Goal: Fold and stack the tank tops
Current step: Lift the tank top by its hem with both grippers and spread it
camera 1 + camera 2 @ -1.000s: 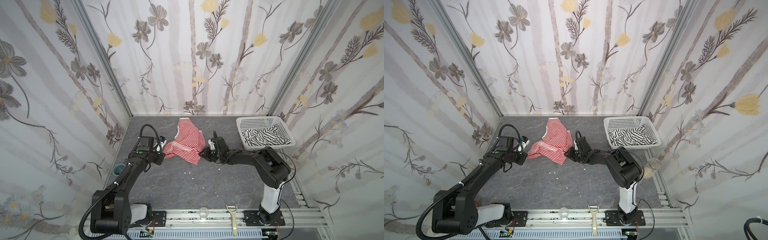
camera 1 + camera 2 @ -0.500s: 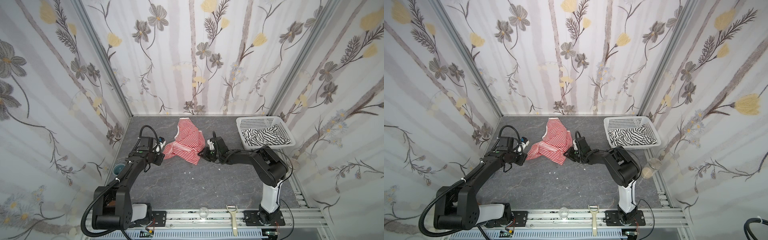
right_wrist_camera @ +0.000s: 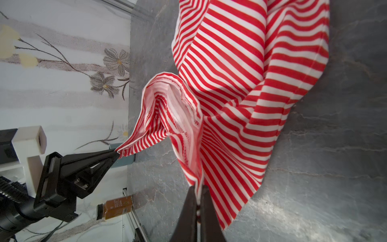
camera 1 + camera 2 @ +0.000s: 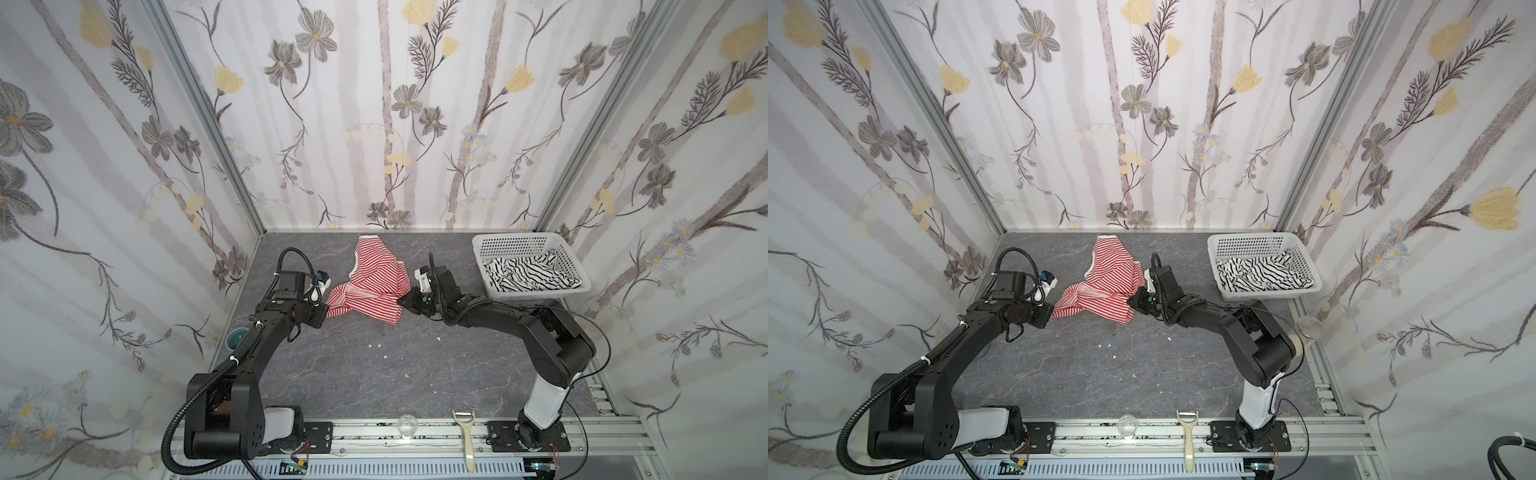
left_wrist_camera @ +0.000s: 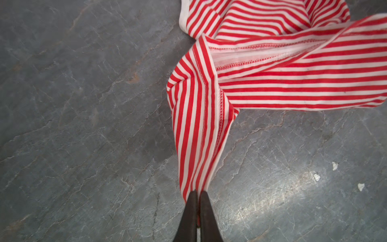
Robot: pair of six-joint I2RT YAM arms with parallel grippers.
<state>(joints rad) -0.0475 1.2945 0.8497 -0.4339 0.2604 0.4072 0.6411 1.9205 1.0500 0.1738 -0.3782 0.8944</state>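
Note:
The red-and-white striped tank top [image 4: 376, 278] [image 4: 1113, 282] lies crumpled at the back middle of the grey table, with its front part lifted between my two grippers. My left gripper [image 4: 326, 309] [image 5: 198, 191] is shut on a twisted corner at the top's left end. My right gripper [image 4: 401, 300] [image 3: 199, 187] is shut on a hem edge at its right side. In the right wrist view the left gripper [image 3: 116, 154] pinches the far corner. The black-striped white tank top [image 4: 528, 274] [image 4: 1262, 274] lies bunched in the basket.
The white perforated basket [image 4: 519, 239] stands at the back right. A peeler [image 4: 465, 436] and a small glass [image 4: 406, 428] lie on the front rail. A teal cup [image 4: 237, 337] sits by the left wall. Small white crumbs [image 4: 376, 345] dot the table.
My right gripper has closed onto the red-striped top's edge. The left gripper has kept its hold and place.

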